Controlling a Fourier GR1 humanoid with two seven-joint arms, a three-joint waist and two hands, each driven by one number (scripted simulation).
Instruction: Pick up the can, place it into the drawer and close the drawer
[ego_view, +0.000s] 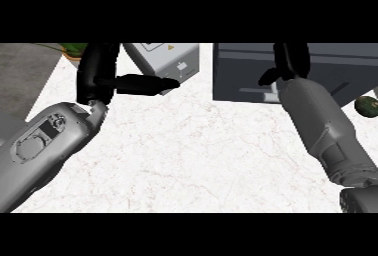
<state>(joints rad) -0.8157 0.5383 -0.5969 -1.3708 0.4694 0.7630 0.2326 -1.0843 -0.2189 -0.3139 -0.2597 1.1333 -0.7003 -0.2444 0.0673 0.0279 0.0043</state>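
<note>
A: Where's the can?
B: I can't find it (perhaps hidden). The right hand (289, 62) at one o'clock covers the dark drawer (244, 70); whether its fingers are spread or curled, I cannot tell.
A: And the left hand (103, 75)?
B: Eleven o'clock, fingers straight, thumb out.

No readable words or numbers anywhere, small orange triangle sign and tiny dark marks, too small to read, on the pale grey boxy appliance (166, 57) at the white marble counter's (199, 150) far edge
</note>
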